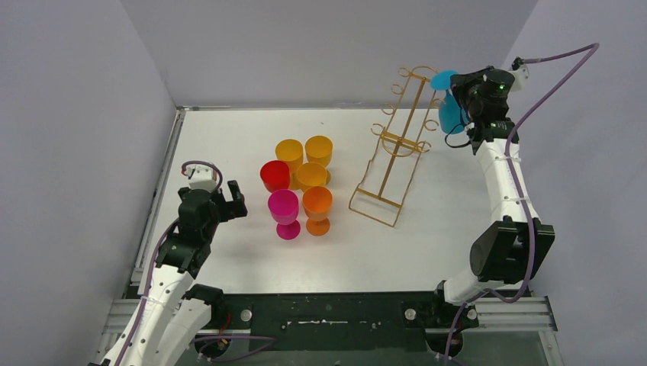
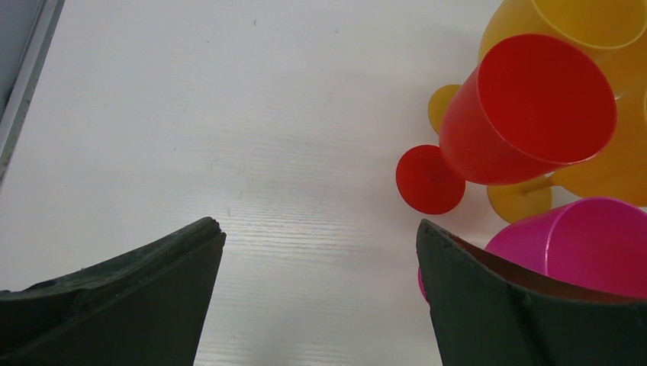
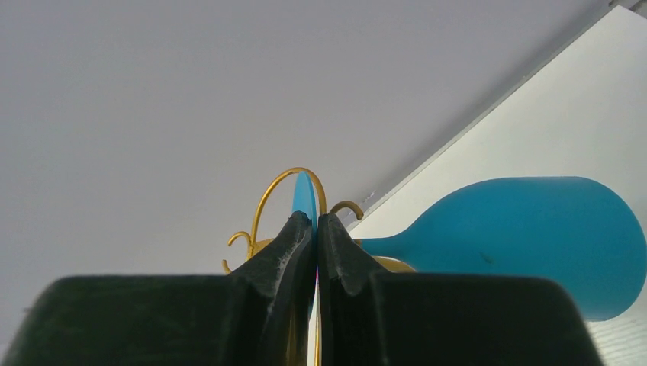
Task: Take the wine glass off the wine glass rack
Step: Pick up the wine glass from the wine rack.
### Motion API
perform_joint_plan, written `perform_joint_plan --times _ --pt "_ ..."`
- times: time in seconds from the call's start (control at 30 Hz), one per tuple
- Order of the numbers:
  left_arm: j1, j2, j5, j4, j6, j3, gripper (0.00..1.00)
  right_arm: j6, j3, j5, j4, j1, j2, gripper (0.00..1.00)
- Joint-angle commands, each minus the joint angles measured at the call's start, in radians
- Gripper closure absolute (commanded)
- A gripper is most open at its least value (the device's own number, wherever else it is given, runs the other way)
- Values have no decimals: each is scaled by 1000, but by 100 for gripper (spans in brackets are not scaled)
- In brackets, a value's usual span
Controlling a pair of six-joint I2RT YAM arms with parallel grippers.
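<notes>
Wine glass (image 3: 526, 236), blue, upside down at the top hooks of the gold wine glass rack (image 1: 400, 144) | right claw (image 3: 315, 219) clamped shut on its foot | left claw (image 2: 319, 229) spread wide, holding nothing, low over tabletop (image 2: 229, 114) beside the red glass (image 2: 526, 107)

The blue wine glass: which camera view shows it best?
The right wrist view: the blue translucent wine glass fills it, bowl and stem plain, its foot pinched between the right fingers. The top external view shows the glass small and partly hidden. The left wrist view shows none of it.
</notes>
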Motion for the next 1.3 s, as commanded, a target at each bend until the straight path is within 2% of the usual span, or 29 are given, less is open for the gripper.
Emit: perform_joint_plan --times 0.0,0.17,0.5,0.67,0.97,1.27 --pt "-5 -2 13 50 11 8 4 3 -46 53 72 -20 -69 100" --pt "-9 -5 12 46 11 8 4 17 -105 26 146 -56 -91 100" --pt "-13 -2 12 49 11 8 4 49 -108 -65 157 -97 -99 100" --pt "-14 -3 12 48 12 8 4 43 -143 -48 157 -99 -136 100" --pt "-14 -4 9 48 13 8 4 -40 -187 -51 123 -99 -246 100" --pt "-18 -3 0 37 6 15 4 -138 -276 -74 13 -98 -417 100"
